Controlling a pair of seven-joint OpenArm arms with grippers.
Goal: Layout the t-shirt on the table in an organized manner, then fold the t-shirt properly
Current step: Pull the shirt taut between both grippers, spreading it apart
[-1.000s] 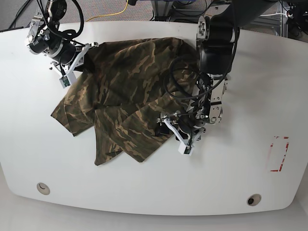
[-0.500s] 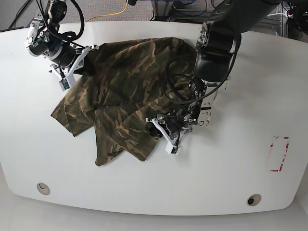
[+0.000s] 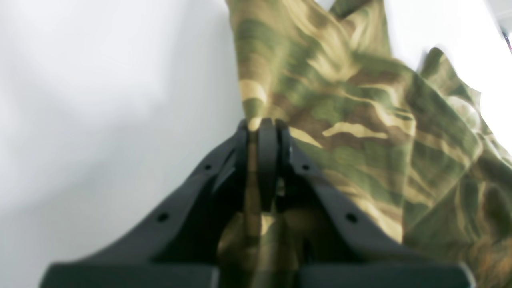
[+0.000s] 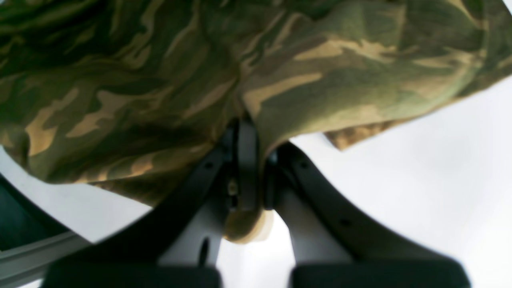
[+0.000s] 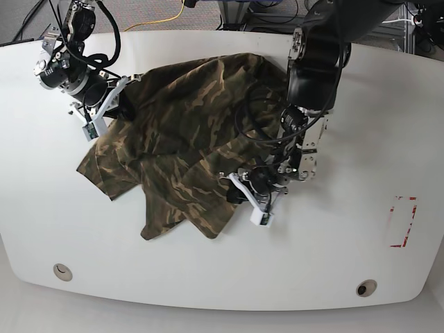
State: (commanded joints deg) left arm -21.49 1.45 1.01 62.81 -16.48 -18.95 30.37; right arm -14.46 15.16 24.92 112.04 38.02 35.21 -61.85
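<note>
Both of your grippers are clamped on cloth: the left gripper, on the right side of the base view, has its dark jaws pressed together on an edge of the t-shirt, with a strip of camouflage fabric running down between the jaws in the left wrist view. Your right gripper, at the far left of the base view, pinches another part of the shirt, and its wrist view shows the jaws drawn narrow around a folded bit of fabric while the rest of the garment drapes over and above them. Between your two arms the t-shirt lies bunched and creased on the table, spread unevenly across the upper middle of the white top, with one pointed flap reaching toward the near edge. Two round grommet holes sit near that front rim, and a small red-marked rectangle lies well apart from the shirt on the right.
</note>
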